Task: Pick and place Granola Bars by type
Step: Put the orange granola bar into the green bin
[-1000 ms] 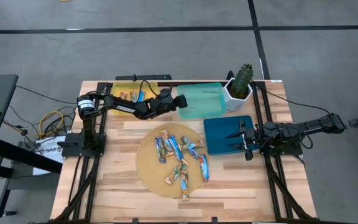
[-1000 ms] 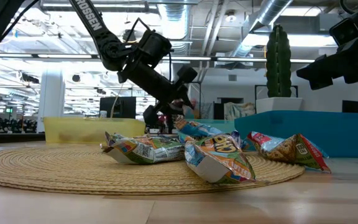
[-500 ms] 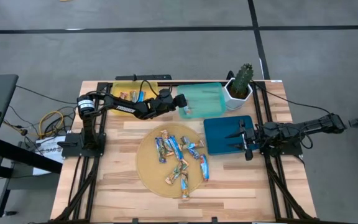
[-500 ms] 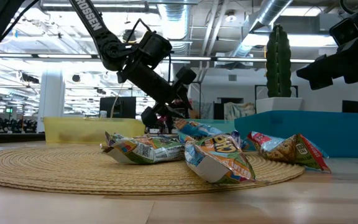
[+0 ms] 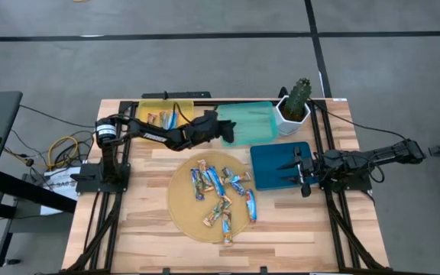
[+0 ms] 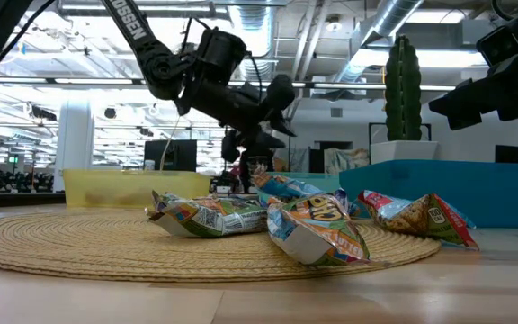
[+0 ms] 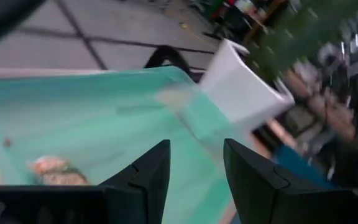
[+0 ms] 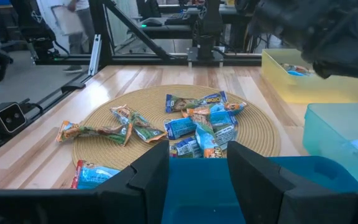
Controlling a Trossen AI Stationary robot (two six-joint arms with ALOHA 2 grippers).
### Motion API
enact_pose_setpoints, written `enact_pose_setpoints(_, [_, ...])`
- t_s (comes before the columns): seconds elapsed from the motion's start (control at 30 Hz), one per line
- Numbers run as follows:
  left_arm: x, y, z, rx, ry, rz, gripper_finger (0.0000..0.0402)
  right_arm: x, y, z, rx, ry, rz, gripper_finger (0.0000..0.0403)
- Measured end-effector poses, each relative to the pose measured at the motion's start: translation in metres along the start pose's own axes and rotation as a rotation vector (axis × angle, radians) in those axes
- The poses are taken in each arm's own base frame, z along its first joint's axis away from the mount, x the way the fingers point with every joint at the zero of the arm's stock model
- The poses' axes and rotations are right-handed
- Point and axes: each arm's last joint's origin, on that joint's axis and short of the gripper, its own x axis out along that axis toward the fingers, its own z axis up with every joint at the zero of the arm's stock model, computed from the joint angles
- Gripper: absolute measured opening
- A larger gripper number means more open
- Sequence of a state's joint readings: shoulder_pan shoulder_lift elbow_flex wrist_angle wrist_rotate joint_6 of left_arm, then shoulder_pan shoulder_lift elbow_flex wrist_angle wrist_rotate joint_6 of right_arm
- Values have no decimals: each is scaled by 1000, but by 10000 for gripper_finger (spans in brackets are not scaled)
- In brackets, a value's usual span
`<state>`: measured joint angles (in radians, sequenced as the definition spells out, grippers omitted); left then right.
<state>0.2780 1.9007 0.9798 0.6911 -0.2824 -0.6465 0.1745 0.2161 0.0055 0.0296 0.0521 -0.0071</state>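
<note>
Several granola bars (image 5: 221, 195), blue-and-white and orange-tan, lie heaped on a round woven mat (image 5: 186, 210); the low view shows the heap (image 6: 304, 216) close up. A few more bars (image 5: 159, 118) lie in the yellow tray (image 5: 150, 107). One tan bar (image 7: 53, 169) rests on the teal tray's floor (image 7: 104, 118). My left gripper (image 5: 226, 128) (image 7: 196, 148) hovers open and empty over the teal tray's left end (image 5: 239, 126). It shows raised in the low view (image 6: 281, 94). My right gripper (image 5: 295, 169) (image 8: 197, 152) waits open over the blue tray (image 5: 273, 164).
A cactus in a white pot (image 5: 294, 107) stands at the far right, beside the teal tray. The three trays sit along the far and right sides of the mat. Bare wood lies near the front edge (image 5: 143, 229). Cables run at the table's left (image 5: 59, 149).
My left gripper has risen from just above the teal tray. It has also tipped from pointing steeply down to nearly level. The right arm and the bars on the mat have kept still.
</note>
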Motion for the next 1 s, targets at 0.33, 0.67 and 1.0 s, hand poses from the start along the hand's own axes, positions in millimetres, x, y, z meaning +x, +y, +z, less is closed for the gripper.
enact_pose_setpoints(0.33, [-13,-32,-25,525,42,-107,142,0,0,0,0,0,0,154])
enact_pose_setpoints(0.67, [-35,-66,-56,994,68,-240,142,0,0,0,0,0,0,154])
enact_pose_setpoints(1.0, [-67,-86,-68,1061,262,-353,142,0,0,0,0,-1,0,154])
